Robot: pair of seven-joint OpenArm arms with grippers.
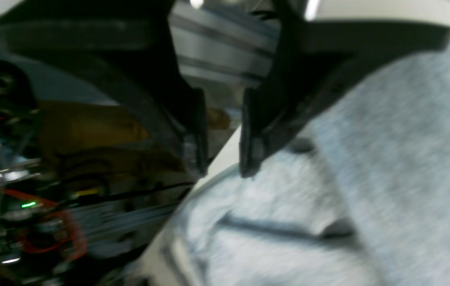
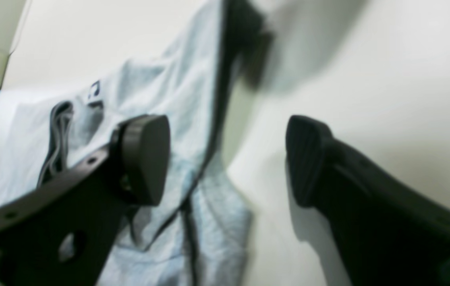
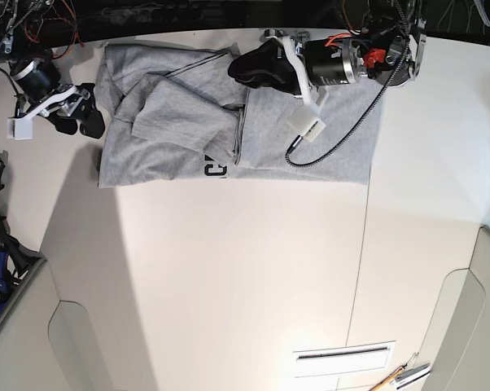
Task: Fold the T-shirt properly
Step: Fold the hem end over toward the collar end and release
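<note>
on the left of the base view, the right gripper (image 2: 228, 161) is spread wide beside the shirt's (image 3: 176, 163) end. the grey shirt lies partly folded and rumpled along the table's (image 3: 220, 277) far side, a bit of black lettering showing. farther right, the left gripper (image 1: 225, 171), parted narrowly, is over the shirt.

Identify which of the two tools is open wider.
The right tool, near the T-shirt: its fingers stand far apart, while the left tool shows only a narrow gap.
</note>
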